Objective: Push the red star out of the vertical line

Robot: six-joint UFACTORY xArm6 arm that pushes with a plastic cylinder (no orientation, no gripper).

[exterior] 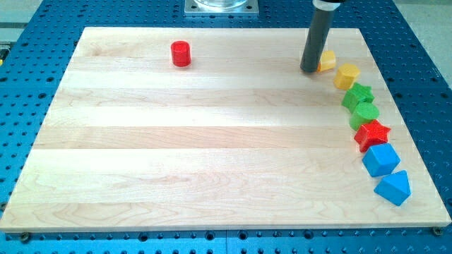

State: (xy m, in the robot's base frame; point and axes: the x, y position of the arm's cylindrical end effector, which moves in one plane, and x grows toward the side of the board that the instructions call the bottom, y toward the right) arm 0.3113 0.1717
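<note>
The red star (372, 133) lies near the board's right edge, in a line of blocks running from the view's top to bottom. Above it are a green cylinder (366, 113), a green star (358, 95), a yellow hexagon (347, 75) and a small yellow block (326, 61). Below it are a blue cube (381, 159) and a blue triangular block (393, 188). My tip (309, 70) stands at the top of the line, touching or just left of the small yellow block, well above the red star.
A red cylinder (181, 53) stands alone at the upper left of the wooden board (212, 141). The board rests on a blue perforated table. A metal base plate (221, 7) sits at the view's top.
</note>
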